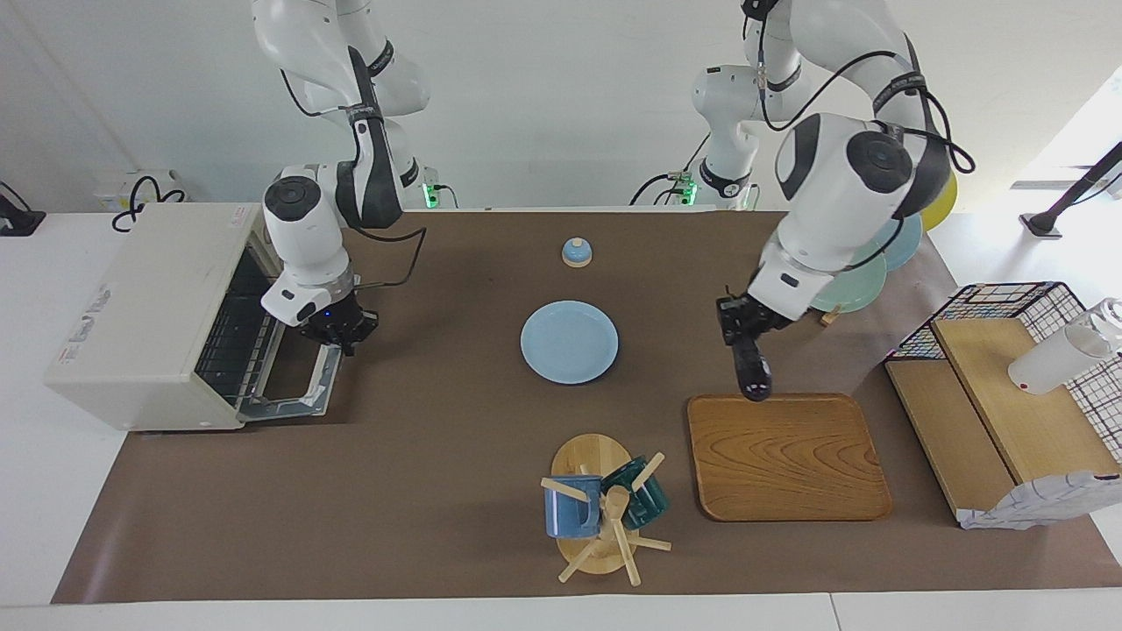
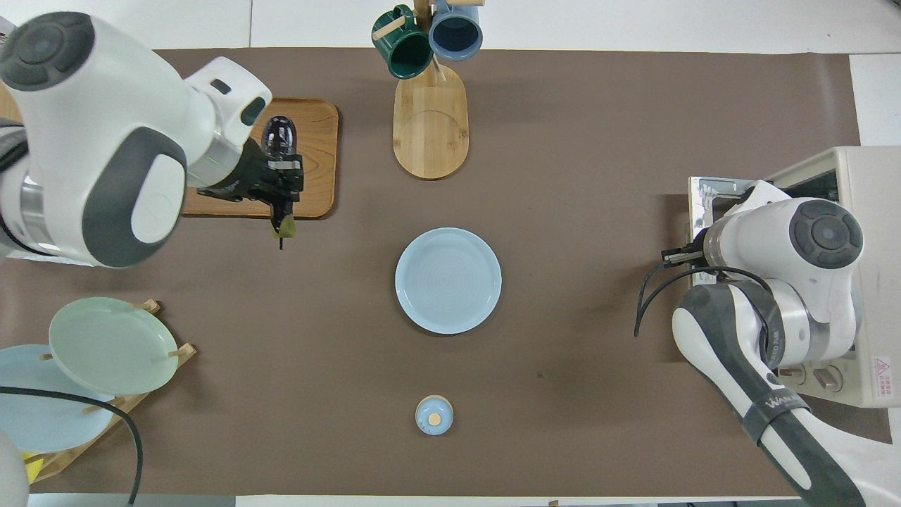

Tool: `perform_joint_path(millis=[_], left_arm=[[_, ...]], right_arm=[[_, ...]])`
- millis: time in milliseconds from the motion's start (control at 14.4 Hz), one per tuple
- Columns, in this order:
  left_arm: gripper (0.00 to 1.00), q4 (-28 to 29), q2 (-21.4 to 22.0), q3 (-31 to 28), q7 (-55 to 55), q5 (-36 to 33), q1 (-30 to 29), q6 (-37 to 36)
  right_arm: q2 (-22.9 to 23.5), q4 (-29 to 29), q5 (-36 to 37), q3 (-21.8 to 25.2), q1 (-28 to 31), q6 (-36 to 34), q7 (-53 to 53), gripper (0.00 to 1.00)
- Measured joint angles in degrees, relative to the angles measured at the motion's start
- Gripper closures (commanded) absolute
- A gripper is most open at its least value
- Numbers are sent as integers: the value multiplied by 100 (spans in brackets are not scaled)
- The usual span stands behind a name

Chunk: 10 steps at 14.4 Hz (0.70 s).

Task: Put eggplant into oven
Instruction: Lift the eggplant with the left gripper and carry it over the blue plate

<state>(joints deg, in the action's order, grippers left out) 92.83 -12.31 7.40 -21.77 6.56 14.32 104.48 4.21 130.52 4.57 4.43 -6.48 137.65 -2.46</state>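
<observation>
the left gripper (image 1: 742, 326) is up in the air over the brown surface (image 1: 438, 456), just off the robot-side edge of the wooden tray (image 1: 789, 456), its jaws clamped on the eggplant (image 1: 752, 372). the eggplant hangs tilted, its rounded dark end pointing down toward the tray's edge and clear of the wood, its thin stem tip sticking out past the jaws in the overhead view.

the oven (image 1: 166, 311) sits at the right arm's end of the surface, its door dropped open and lying nearly flat, the wire rack showing inside. the right gripper (image 1: 344, 337) is at the outer edge of that open door, jaws together; whether it touches the handle cannot be told.

a light blue plate (image 1: 569, 342) lies at the middle of the surface.
</observation>
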Motion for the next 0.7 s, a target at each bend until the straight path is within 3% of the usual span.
perform_joint_path(millis=[348, 697], left_arm=[[100, 1298, 202, 12, -938, 99, 1331, 1605], [100, 1938, -133, -7, -1328, 105, 1907, 2761]], right_arm=[[184, 12, -272, 27, -52, 7, 0, 100], [174, -260, -641, 28, -413, -376, 0, 100]])
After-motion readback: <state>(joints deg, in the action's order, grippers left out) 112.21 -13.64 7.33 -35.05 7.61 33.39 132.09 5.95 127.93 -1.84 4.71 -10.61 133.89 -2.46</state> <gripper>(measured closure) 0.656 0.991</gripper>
